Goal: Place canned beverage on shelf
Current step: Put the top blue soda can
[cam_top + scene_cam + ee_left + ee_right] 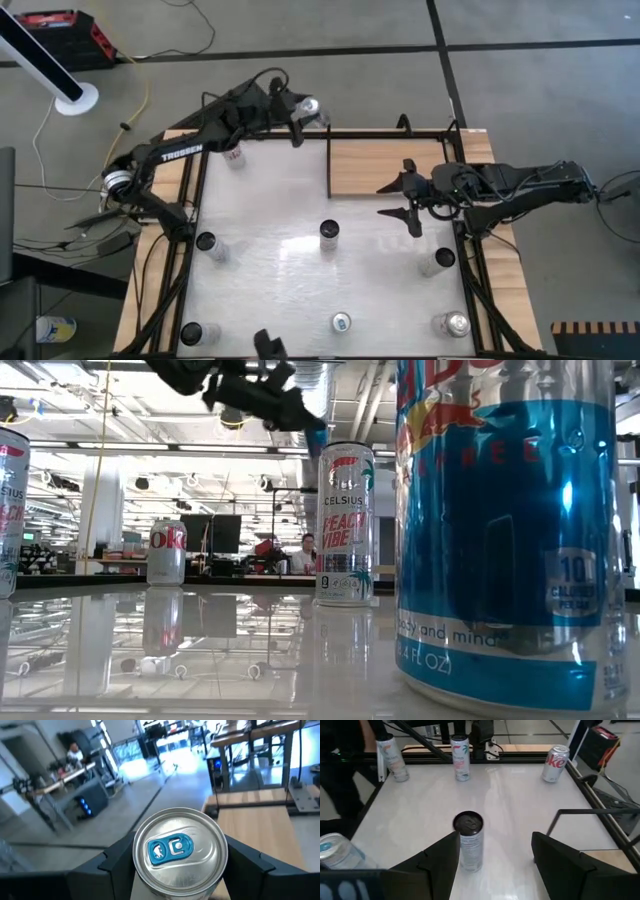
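Your can (309, 105) is up off the table in the left gripper (306, 112), over the far rail, just outside the shelf's left end. In the left wrist view its silver top w/ blue tab (176, 849) sits between the two dark fingers (117, 862), pinched from both sides.

The shelf (385, 165) is the tan wood panel in the far-right corner, black rails round it. Its near-left part shows bare wood; the right gripper (408, 198) hangs over its near-right edge. A thin black upright (330, 165) marks the shelf's left end, betw. can and panel.

Left arm (190, 150) reaches from the left side diagonally toward the far edge, wrist bent toward the shelf. Right arm (520, 183) comes in level from the right, fingers spread and holding nothing, pointing across the table at the centre can (329, 235); in the right wrist view that dark-topped can (469, 842) stands just ahead, between the finger tips but apart.

Other cans stand well apart on the white table (270, 270): one at far left (236, 155), two down the left edge (207, 245) (190, 334), three to the near right (341, 322) (452, 324) (438, 261). Middle of the table has open room round the centre can.
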Controlling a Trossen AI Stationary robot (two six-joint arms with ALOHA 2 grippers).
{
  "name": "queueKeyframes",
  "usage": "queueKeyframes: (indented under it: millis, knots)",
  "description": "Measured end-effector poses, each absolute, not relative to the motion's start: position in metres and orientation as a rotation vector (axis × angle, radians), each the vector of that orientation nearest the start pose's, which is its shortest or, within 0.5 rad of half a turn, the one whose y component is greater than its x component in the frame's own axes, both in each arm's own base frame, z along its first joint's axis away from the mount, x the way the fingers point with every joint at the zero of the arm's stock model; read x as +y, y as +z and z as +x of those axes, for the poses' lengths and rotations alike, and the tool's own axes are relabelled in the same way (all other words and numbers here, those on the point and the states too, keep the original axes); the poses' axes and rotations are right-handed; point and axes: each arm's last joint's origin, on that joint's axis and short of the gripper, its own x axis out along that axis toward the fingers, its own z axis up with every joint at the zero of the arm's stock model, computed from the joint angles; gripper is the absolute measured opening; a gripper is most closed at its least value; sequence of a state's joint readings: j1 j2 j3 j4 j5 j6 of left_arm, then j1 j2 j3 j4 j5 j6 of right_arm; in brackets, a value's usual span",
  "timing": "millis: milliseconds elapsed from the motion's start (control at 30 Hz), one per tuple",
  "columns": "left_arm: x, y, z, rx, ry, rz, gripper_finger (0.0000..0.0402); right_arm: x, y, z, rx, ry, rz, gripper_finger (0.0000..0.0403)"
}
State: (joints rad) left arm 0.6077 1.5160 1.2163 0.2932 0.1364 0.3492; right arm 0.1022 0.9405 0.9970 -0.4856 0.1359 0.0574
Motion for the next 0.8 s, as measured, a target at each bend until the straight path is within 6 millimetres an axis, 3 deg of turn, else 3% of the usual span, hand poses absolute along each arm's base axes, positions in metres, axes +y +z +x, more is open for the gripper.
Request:
queueKeyframes:
  millis: [133,200,400,800]
  knots:
    - [0.207,0.366,0.32,0.081,0.383,0.348,0.0216,0.01,0.351,0.193,0.42,-0.073,0.009,0.0272]
    - [0.213,0.364,0.337,0.109,0.321,0.333,0.0216,0.008,0.351,0.193,0.419,-0.085,0.009,0.0272]
    - [0.232,0.331,0.379,0.277,0.19,0.253,0.0216,0.001,0.351,0.193,0.418,-0.115,-0.019,0.0272]
    - [0.245,0.289,0.411,0.336,0.106,0.232,0.0216,-0.007,0.36,0.18,0.372,-0.145,-0.077,0.0272]
